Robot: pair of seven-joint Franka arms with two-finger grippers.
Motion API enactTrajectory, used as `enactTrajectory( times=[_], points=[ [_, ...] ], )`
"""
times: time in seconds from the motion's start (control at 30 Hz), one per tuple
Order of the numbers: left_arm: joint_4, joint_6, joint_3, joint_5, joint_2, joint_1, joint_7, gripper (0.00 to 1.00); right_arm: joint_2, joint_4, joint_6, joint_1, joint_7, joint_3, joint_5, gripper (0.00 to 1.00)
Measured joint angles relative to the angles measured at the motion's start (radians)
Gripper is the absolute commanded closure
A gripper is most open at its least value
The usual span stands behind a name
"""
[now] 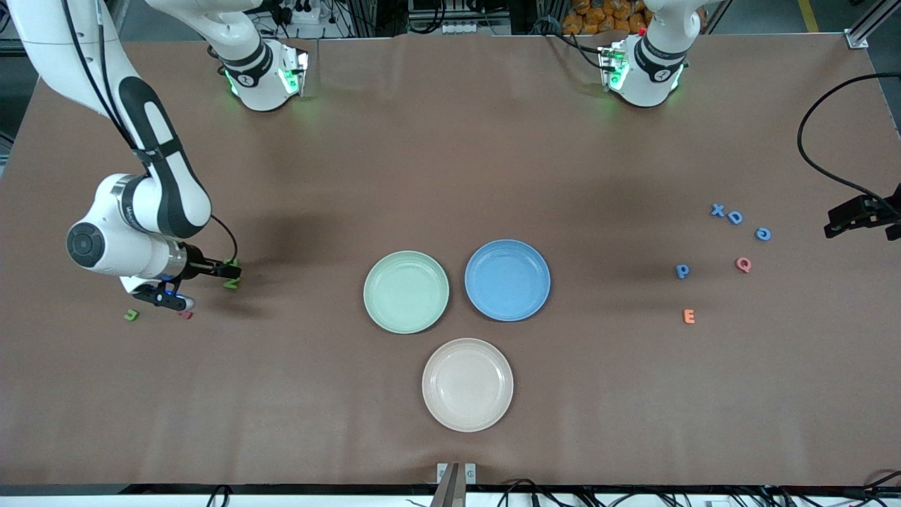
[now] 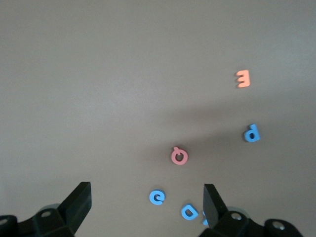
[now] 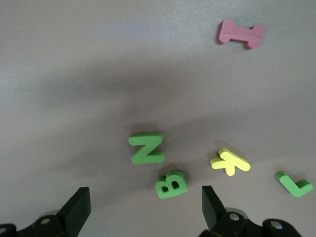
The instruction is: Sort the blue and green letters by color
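Blue X [image 1: 717,210], D [image 1: 735,217], G [image 1: 763,234] and P [image 1: 682,271] lie toward the left arm's end of the table. My left gripper [image 2: 147,207] hangs open above the G [image 2: 157,197] and D [image 2: 189,212], holding nothing. At the right arm's end lie a green N [image 1: 231,284] and a green hook-shaped piece [image 1: 131,315]. My right gripper [image 3: 143,207] is open over the green B [image 3: 171,184] and N [image 3: 146,147], apart from both. Another green hook piece [image 3: 294,183] lies beside them.
A green plate [image 1: 406,291], a blue plate [image 1: 507,279] and a beige plate [image 1: 467,384] sit mid-table with nothing in them. A pink Q [image 1: 743,264] and an orange E [image 1: 689,316] lie among the blue letters. A yellow K [image 3: 230,162] and a dark red letter [image 3: 240,34] lie by the green ones.
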Motion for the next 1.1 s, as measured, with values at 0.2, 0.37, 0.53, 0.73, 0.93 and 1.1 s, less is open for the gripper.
enactTrajectory(
  times=[0.2,0.37,0.53,0.73,0.93,1.1],
  points=[
    [-0.027,0.065,-0.008,-0.010,0.058,0.033,0.061,0.00,0.005,0.000,0.013,0.003,0.000,0.000,-0.003,0.05],
    [-0.038,0.112,-0.030,-0.021,0.112,0.065,0.103,0.00,0.005,0.000,0.017,0.008,0.000,0.000,-0.010,0.35],
    [-0.066,0.182,-0.037,-0.022,0.152,0.073,0.111,0.00,0.005,0.000,0.018,0.013,0.000,0.000,-0.015,0.57],
    [-0.128,0.275,-0.039,-0.022,0.170,0.073,0.111,0.00,0.004,0.006,0.018,0.014,0.000,0.000,-0.016,0.69],
    [-0.206,0.389,-0.040,-0.022,0.185,0.079,0.112,0.00,0.004,0.009,0.016,0.014,0.000,0.000,-0.018,0.76],
    [-0.260,0.468,-0.040,-0.022,0.200,0.096,0.139,0.00,0.004,0.009,0.016,0.015,0.000,0.000,-0.021,0.78]
  ],
)
